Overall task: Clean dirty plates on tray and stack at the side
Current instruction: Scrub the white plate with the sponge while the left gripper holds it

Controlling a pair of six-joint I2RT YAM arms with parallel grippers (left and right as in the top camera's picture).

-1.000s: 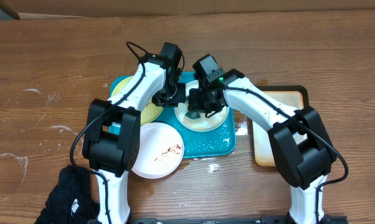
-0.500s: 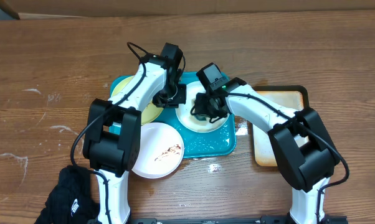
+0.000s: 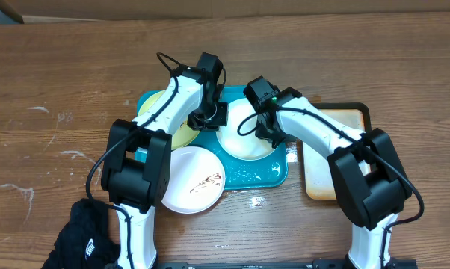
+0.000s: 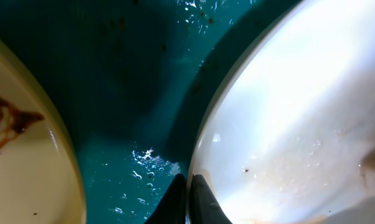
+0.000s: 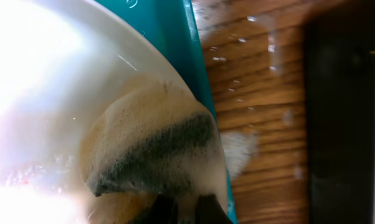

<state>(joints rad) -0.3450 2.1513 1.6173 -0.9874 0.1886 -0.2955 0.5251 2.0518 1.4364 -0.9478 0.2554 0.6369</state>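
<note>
Left jaws are pinching the rim of the white plate [image 3: 240, 142] over the teal tray's [image 3: 273, 175] right half; right jaws are clamping a soapy sponge [image 5: 156, 155] onto it. Scrubbing hard is likely risking the wet rim slipping free.

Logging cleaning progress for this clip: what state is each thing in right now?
Middle white plate: rim pinched by left gripper.
Sponge: soapy, held by right gripper against that plate.
Yellow-green plate: no brown smear visible.
Front white plate: smeared brown, untouched.
Tray: wet with droplets.
</note>
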